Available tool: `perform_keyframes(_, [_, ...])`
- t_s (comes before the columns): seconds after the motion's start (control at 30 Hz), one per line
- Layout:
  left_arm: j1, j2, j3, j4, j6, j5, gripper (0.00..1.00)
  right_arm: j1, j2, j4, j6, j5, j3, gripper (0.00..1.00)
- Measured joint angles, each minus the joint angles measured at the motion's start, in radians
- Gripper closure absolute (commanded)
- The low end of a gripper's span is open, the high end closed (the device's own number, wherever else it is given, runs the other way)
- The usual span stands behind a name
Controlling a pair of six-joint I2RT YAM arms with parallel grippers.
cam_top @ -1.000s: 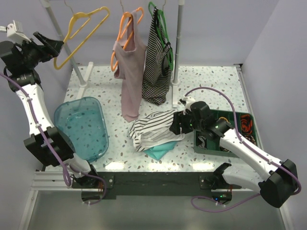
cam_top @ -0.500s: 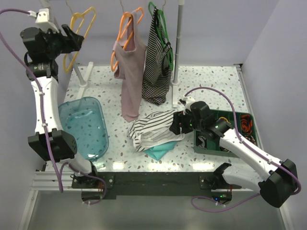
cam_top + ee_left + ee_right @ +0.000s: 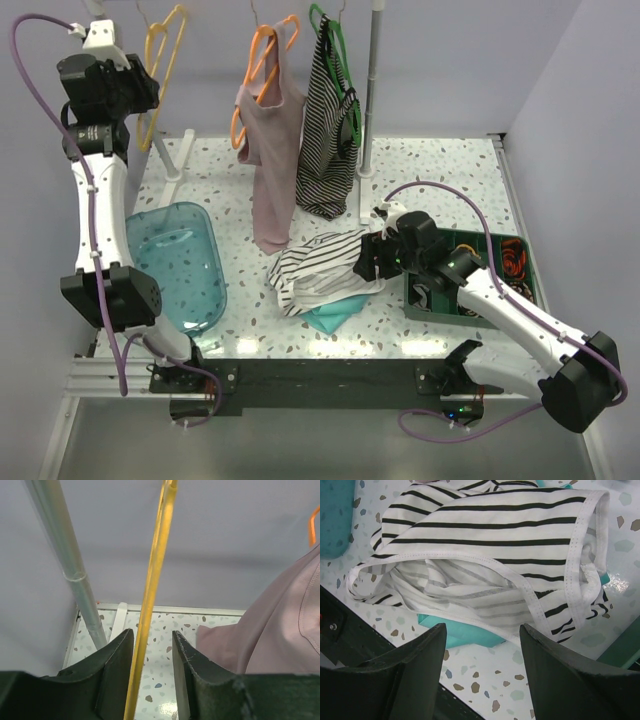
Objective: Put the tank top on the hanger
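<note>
**Two hands released, nothing gripped**

Left hand (image 3: 143, 88) high at the far left, fingers parted either side of the yellow hanger (image 3: 159, 550), with its bar between them and nearer the left finger; contact not certain. Hanger hooked on the rail, turned edge-on beside a grey pole (image 3: 75, 575). Just right of it, a pink top (image 3: 268, 150) on an orange hanger (image 3: 262, 45), then a dark striped top (image 3: 328, 130) on a green hanger (image 3: 325, 28).

Tank top (image 3: 320, 265) crumpled on the speckled bench (image 3: 440, 170), towards the near side, over a teal cloth (image 3: 330, 320). Right hand (image 3: 368, 262) at its right edge, fingers partly open above the fabric, holding none of it. Left of the heap, a clear blue tub (image 3: 175, 270); right of it, a green tray (image 3: 528, 290).
</note>
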Motion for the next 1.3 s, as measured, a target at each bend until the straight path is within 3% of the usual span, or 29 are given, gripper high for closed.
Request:
perform_keyframes(0.37, [-0.036,0.015,0.014,-0.014,0.027,-0.060,0.75,0.000,0.000,0.000,0.000,0.003,0.000,0.36])
perform_keyframes(0.57, [-0.037,0.017,0.014,-0.017,0.029,-0.069,0.99,0.000,0.000,0.000,0.000,0.006,0.000,0.36])
perform_keyframes(1.3, [-0.041,-0.037,0.005,0.048,0.028,-0.069,1.00,0.000,-0.004,0.000,0.000,0.041,0.000,0.34])
